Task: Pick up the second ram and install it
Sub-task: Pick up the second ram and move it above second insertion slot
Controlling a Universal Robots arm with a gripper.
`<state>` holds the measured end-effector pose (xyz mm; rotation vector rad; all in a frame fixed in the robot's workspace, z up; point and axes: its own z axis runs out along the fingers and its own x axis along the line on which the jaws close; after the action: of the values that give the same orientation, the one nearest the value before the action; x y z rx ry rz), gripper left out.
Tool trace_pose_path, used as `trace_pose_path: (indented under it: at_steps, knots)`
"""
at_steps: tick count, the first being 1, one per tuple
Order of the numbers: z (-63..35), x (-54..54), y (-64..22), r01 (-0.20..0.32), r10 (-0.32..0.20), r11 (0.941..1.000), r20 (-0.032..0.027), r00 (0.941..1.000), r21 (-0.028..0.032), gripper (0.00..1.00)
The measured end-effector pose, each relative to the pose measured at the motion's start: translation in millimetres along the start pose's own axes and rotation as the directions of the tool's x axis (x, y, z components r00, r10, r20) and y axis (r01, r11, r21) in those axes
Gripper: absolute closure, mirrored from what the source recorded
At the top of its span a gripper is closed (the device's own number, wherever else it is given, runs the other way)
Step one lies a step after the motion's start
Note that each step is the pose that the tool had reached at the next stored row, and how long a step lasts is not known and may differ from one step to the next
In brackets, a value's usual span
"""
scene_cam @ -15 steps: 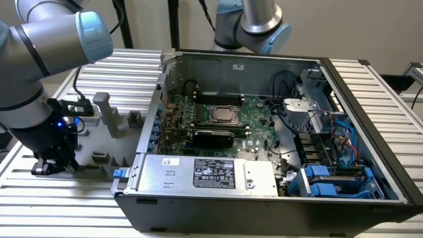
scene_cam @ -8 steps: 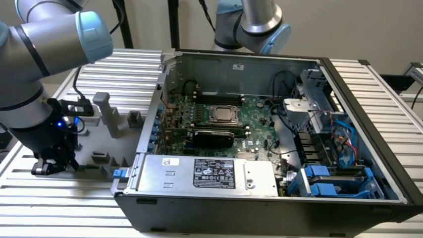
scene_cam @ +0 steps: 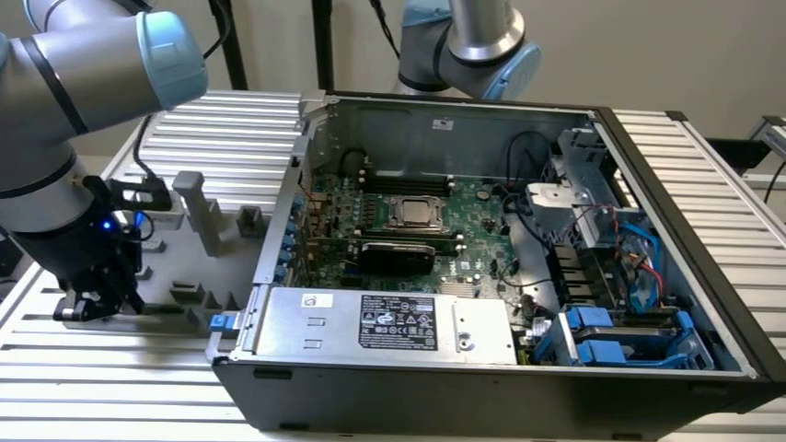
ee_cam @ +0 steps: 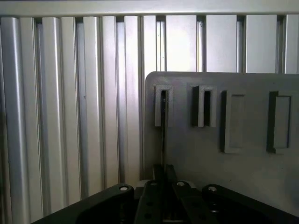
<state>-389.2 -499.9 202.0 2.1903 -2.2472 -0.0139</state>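
Hand [ee_cam: 164, 170] pinches second ram [ee_cam: 163, 133]; grey fixture plate [ee_cam: 201, 163]; slatted table [ee_cam: 70, 116]

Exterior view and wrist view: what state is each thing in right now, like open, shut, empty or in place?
computer case: open, side off, insides exposed.
processor socket: uncovered, no cooler on it.
second ram: standing on edge in a slot of the grey fixture, not in the computer.
neighbouring slot: empty.
gripper: low over the fixture, at the ram's near end.
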Motion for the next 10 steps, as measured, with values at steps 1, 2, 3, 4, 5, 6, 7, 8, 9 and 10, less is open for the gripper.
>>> trace_pose_path:
  at_steps: [1,2,3,4,5,6,7,8,9,10]
  knots:
    - [-1.6,0.0,0.0,0.000,0.000,1.0000,0.0000,1.0000,0.0000,0.86]
    - [-3.2,0.0,0.0,0.000,0.000,1.0000,0.0000,1.0000,0.0000,0.86]
    - [-5.1,0.0,0.0,0.000,0.000,1.0000,0.0000,1.0000,0.0000,0.86]
    - [-7.0,0.0,0.0,0.000,0.000,1.0000,0.0001,1.0000,0.0001,0.86]
    - [-9.2,0.0,0.1,0.000,0.000,1.0000,0.0000,1.0000,0.0000,0.86]
    - [-11.7,0.0,0.1,0.000,0.000,1.0000,0.0001,1.0000,0.0000,0.86]
    - [-14.2,0.0,0.1,0.000,0.000,1.0000,0.0001,1.0000,0.0001,0.86]
    - [-17.1,0.0,0.1,0.000,0.000,1.0000,0.0000,1.0000,0.0000,0.86]
    - [-20.2,-0.1,0.2,0.000,0.000,1.0000,0.0000,1.0000,0.0000,0.86]
    - [-23.6,-0.1,0.2,0.000,0.000,1.0000,0.0001,1.0000,0.0000,0.86]
